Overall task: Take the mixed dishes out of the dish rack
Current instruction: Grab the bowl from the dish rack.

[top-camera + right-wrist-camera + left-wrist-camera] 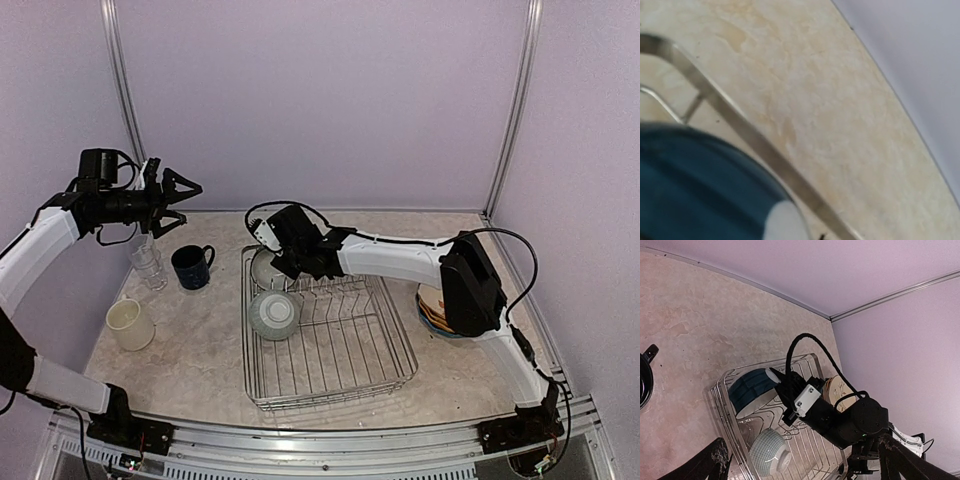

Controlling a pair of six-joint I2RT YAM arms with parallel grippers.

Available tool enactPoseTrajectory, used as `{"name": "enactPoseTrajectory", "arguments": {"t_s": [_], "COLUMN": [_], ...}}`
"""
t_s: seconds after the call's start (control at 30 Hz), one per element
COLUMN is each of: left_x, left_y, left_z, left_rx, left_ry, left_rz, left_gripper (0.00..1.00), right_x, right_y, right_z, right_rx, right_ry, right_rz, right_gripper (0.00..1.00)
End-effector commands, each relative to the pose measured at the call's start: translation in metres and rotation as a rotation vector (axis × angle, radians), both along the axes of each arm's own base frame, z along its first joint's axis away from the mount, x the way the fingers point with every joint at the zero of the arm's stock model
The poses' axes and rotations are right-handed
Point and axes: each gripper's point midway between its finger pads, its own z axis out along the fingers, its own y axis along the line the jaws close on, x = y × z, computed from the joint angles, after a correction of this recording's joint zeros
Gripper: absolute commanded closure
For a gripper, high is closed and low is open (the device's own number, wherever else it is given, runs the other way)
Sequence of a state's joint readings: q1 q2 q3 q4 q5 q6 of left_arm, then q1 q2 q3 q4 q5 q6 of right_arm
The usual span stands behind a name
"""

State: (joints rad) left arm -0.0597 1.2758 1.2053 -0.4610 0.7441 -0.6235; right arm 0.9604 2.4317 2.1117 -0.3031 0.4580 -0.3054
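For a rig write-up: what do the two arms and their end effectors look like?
The left arm and right arm have white shells with black joints. The left end effector is black with slim angular fingers. The right arm has a bulky black elbow; a black cable loops over the black right end effector, which carries a white block.

bowl [273,313] in dish rack [330,345], mug [190,267] left

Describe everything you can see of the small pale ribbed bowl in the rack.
The small bowl is pale grey-green, with fine ribbed lines running down its outside and a whitish foot ring. It looks like glazed ceramic. It lies bottom up and slightly tilted on the wires at the left side of the dish rack, about midway along that side.
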Motion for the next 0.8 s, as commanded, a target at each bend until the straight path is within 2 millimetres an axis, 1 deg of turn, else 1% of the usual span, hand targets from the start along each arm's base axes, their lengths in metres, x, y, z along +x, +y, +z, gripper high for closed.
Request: {"name": "enactPoseTrajectory", "arguments": {"t_s": [0.0,0.03,0.13,0.27,0.4,0.43,0.5,0.57,0.67,0.77], "left_x": [0.002,0.002,0.002,0.003,0.003,0.003,0.003,0.003,0.004,0.004], "left_y": [0.001,0.0,0.001,0.002,0.005,0.005,0.004,0.004,0.006,0.004], "left_z": [0.004,0.004,0.002,0.004,0.003,0.003,0.004,0.003,0.002,0.002], "left_rx": [-0.006,-0.008,0.011,0.001,0.018,0.013,-0.004,-0.004,0.011,-0.002], "left_ry": [-0.011,-0.013,-0.019,-0.018,-0.029,-0.024,-0.012,-0.016,-0.019,-0.008], "left_rz": [-0.008,-0.011,-0.001,-0.005,0.013,0.011,0.0,-0.002,0.011,0.001], "left_gripper": [0.01,0.01,0.01,0.01,0.01,0.01,0.01,0.01,0.01,0.01], "right_x": [0.003,0.004,0.003,-0.001,-0.006,-0.009,-0.013,-0.018,-0.02,-0.018], "right_y": [-0.002,-0.003,-0.005,-0.006,-0.016,-0.02,-0.028,-0.037,-0.048,-0.05], "right_z": [0.022,0.028,0.049,0.078,0.112,0.125,0.142,0.154,0.159,0.154], "right_rx": [0.03,0.035,0.069,0.132,0.194,0.214,0.241,0.271,0.292,0.287], "right_ry": [-0.024,-0.035,-0.059,-0.073,-0.092,-0.104,-0.125,-0.152,-0.188,-0.201], "right_rz": [-0.006,-0.009,-0.016,-0.018,-0.048,-0.054,-0.06,-0.066,-0.084,-0.097], "right_gripper": [0.97,1.0,1.0,1.0,1.0,1.0,1.0,1.0,1.0,1.0]}}
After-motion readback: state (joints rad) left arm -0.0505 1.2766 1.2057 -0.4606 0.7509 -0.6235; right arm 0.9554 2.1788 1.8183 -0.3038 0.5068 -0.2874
